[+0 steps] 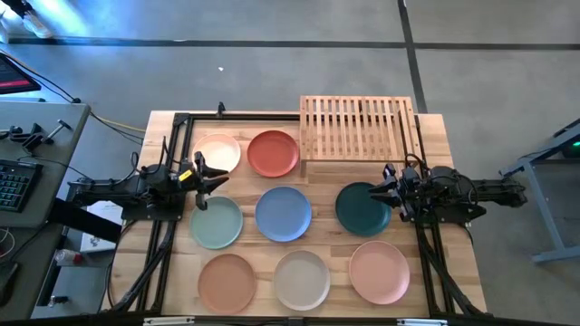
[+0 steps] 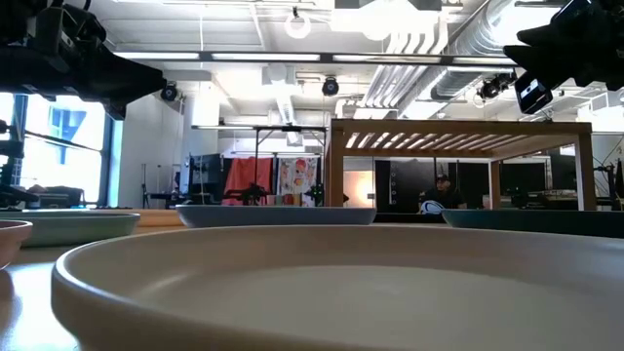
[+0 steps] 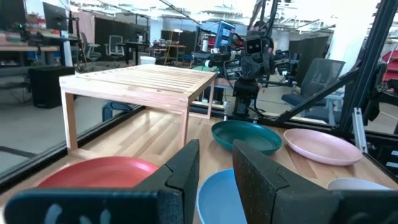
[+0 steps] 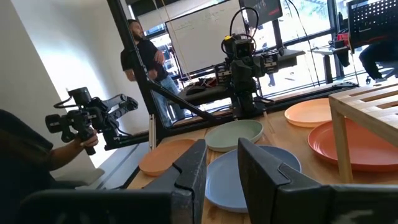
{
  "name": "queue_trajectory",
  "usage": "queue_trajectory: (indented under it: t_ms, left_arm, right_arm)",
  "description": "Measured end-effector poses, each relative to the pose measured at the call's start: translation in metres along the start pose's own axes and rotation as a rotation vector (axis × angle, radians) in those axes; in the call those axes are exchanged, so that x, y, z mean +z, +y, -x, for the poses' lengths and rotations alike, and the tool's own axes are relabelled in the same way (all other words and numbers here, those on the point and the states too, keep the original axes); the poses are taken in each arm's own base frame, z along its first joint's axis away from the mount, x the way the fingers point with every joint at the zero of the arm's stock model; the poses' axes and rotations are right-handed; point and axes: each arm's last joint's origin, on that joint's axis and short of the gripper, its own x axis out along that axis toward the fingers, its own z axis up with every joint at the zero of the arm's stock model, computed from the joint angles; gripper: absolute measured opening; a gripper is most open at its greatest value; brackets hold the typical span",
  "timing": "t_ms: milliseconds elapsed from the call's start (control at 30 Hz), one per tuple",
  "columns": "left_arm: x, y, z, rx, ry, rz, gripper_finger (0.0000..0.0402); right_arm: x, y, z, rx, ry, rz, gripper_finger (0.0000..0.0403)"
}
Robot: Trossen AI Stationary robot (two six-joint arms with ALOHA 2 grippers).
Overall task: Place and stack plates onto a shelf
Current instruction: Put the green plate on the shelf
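So all eight plates are sitting flat on the plank table (image 1: 444,145), nothing on the shelf (image 1: 356,128) yet, which stands at the far edge toward the right. Far row: cream plate (image 1: 218,152) and red-orange plate (image 1: 273,153). Middle row: pale green plate (image 1: 216,222), blue plate (image 1: 283,214), dark teal plate (image 1: 362,207). Near row: terracotta plate (image 1: 227,281), beige plate (image 1: 302,279), pink plate (image 1: 380,271).

The left gripper (image 1: 208,180) hangs between the cream and pale green plates, above the table, jaws parted by a narrow gap with nothing in them; in its wrist view the blue plate lies just ahead of the fingertips (image 3: 184,169).

The right gripper (image 1: 388,192) hovers over the right edge of the dark teal plate, also slightly parted and empty. Not touching the plate, as far as I can tell.

A person (image 4: 144,59) stands beyond the table.
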Motion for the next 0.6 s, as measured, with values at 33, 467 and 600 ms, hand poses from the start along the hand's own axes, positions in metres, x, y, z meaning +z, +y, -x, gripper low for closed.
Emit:
queue_trajectory:
  t_ms: [33, 467, 600]
  left_arm:
    - [-0.0002, 0.0, 0.0, -0.001, 0.002, 0.012, 0.0087]
    - [0.0019, 0.0007, 0.0, 0.025, -0.021, -0.014, 0.0087]
    - [0.0023, 0.0017, 0.0, 0.061, -0.028, -0.014, 0.0087]
  right_arm:
    - [0.0001, 0.0, 0.0, 0.0, 0.0, 0.0, 0.0075]
    - [0.0, 0.0001, 0.0, 0.004, 0.001, 0.0, 0.0075]
    - [0.0, 0.0, 0.0, 0.0, 0.0, 0.0, 0.0075]
